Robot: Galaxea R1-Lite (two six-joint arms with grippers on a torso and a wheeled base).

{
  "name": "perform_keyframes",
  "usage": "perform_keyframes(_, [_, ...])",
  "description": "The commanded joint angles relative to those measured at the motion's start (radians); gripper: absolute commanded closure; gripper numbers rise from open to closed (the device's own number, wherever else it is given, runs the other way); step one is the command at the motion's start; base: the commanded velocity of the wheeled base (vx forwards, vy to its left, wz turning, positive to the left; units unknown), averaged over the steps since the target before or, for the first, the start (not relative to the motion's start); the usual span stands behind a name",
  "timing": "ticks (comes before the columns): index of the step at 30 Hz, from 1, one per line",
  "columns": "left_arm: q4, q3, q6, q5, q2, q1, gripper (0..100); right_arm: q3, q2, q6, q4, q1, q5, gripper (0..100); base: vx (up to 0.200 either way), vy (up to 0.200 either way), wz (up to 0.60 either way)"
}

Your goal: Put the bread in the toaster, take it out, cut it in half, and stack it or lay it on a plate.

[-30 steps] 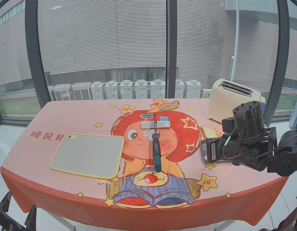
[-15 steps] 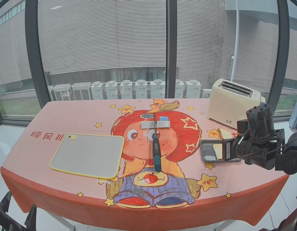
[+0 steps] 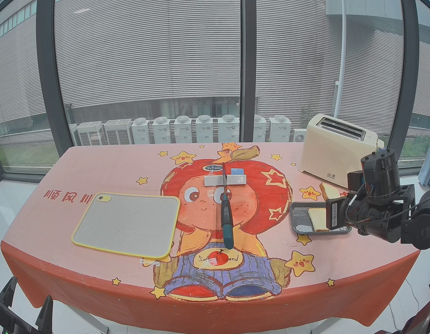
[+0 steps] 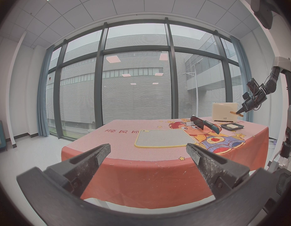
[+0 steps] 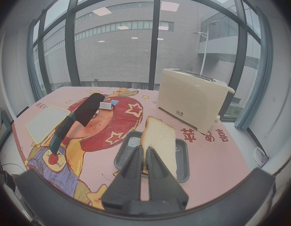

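Bread slice (image 5: 161, 142) is clamped upright in my right hand (image 5: 145, 149) above the tray (image 5: 182, 165), maybe another slice (image 3: 318, 219) inside; left hand (image 4: 148, 148) apart

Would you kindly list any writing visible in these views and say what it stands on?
Toaster: small dark two-character mark low on its side.
Tablecloth: large red characters near the cutting board and beside the toaster.
Tablecloth's cartoon badge: lettering partly covered by the knife.
Right gripper, holding bread: white side label, too small to read.
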Motion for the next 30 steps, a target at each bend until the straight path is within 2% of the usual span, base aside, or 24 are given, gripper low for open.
perform_keyframes(1, [0.001,0.018,0.000,0.000,0.002,0.000,0,-0.005,0.018,-0.002,0.001,-0.004,0.000,100,0.000,0.000,0.00])
perform_keyframes(30, [0.001,0.018,-0.001,0.000,0.002,0.000,0,-0.042,0.173,-0.003,-0.008,-0.026,0.000,100,0.000,0.000,0.00])
